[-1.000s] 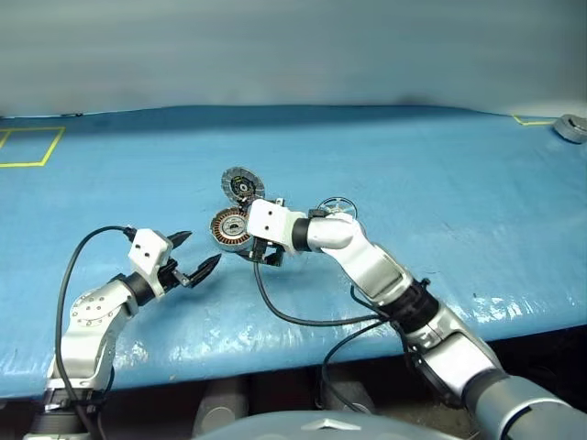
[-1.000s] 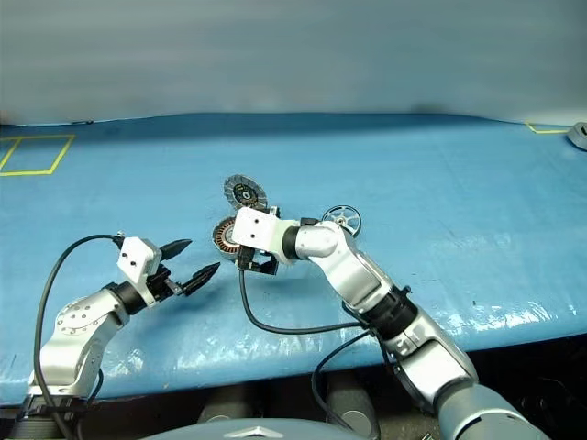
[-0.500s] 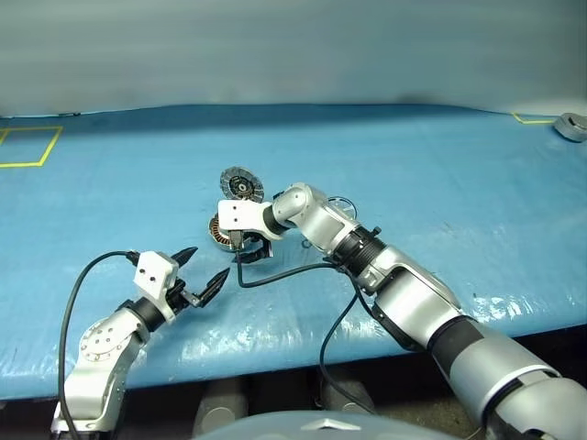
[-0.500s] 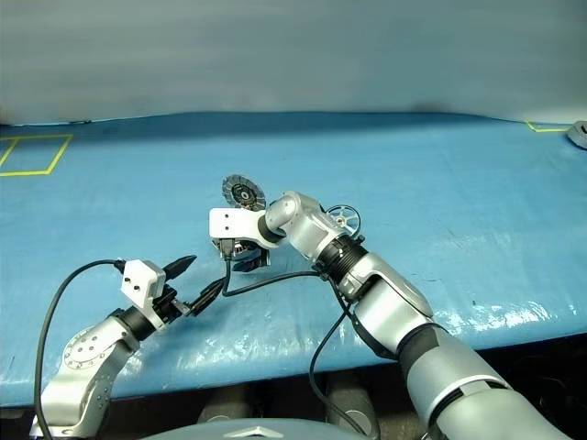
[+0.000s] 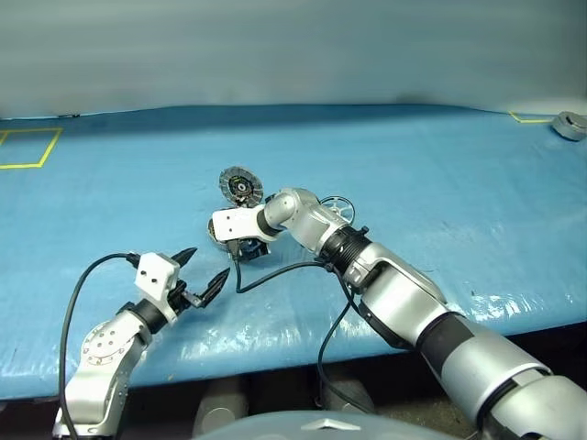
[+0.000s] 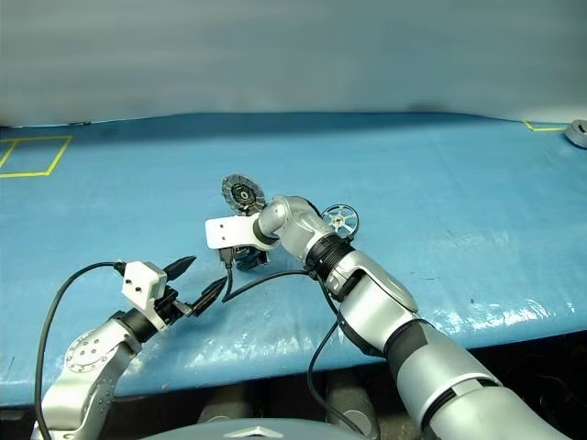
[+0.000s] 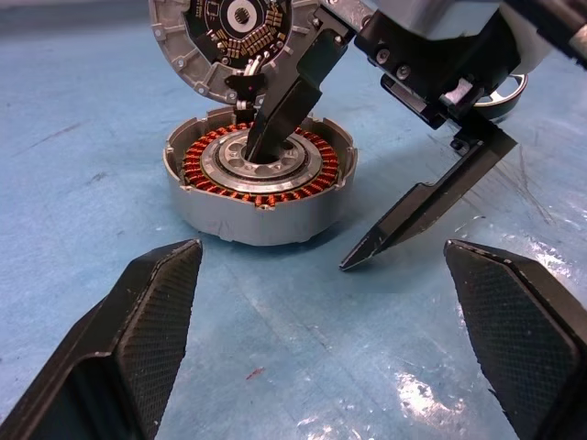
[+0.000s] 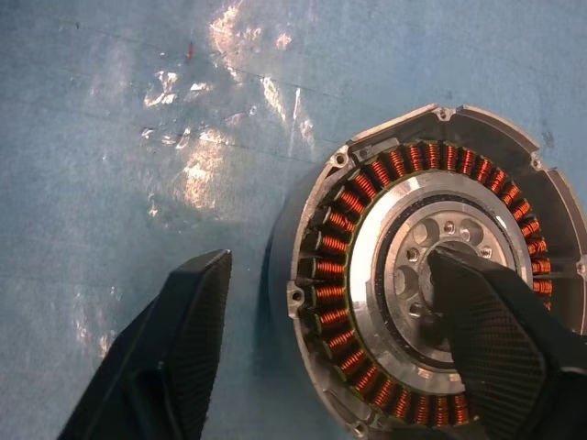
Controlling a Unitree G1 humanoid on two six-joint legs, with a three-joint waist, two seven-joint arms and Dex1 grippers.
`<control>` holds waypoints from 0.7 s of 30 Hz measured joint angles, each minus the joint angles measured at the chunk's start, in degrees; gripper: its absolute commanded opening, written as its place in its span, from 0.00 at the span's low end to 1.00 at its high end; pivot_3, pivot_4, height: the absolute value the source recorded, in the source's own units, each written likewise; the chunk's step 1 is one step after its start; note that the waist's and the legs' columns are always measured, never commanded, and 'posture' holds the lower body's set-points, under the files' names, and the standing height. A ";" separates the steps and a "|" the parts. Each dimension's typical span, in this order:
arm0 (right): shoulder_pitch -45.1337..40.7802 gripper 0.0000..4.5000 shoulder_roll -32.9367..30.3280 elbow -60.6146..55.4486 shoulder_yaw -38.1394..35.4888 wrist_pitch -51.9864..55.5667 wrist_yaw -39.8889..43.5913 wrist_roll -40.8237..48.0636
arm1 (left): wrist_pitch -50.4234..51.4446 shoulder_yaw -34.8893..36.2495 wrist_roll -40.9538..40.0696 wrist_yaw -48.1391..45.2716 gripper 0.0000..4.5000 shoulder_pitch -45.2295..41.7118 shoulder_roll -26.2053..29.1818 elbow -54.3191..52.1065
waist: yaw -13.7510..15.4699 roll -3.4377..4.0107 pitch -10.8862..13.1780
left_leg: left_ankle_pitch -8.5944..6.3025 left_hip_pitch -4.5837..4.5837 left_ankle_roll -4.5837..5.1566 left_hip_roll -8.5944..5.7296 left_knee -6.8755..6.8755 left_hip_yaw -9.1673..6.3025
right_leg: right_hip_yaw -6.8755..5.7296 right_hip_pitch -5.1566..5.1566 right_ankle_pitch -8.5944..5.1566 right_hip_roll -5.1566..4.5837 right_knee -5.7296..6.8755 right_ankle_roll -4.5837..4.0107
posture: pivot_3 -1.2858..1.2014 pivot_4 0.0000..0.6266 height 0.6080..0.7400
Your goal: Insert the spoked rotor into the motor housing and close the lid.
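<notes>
one motor housing point(image 7: 259, 188), one lid point(image 5: 240, 184), one spoked rotor point(image 6: 340, 219)

We see a table point(image 5: 477, 183) under a wrinkled blue sheet point(image 5: 138, 174) that shines with glare near its front edge. Yellow tape point(image 5: 32, 147) marks a square at its far left corner. Behind stands a plain grey wall point(image 5: 293, 46).

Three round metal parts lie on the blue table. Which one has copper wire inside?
The motor housing, ringed with copper windings. The lid shows a dark ribbed face; the spoked rotor is an open silver wheel.
</notes>
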 measured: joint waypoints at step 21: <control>25.70 0.49 -26.05 -52.29 0.16 7.70 12.63 -5.73 | 1.19 -2.73 -0.06 -3.35 1.00 -7.39 1.23 3.63 | 1.73 0.00 -0.01 | 0.07 0.51 -0.11 -0.11 -0.01 -0.13 | -0.13 0.53 -0.52 -0.03 0.28 0.13 | 0.52 0.24 1.00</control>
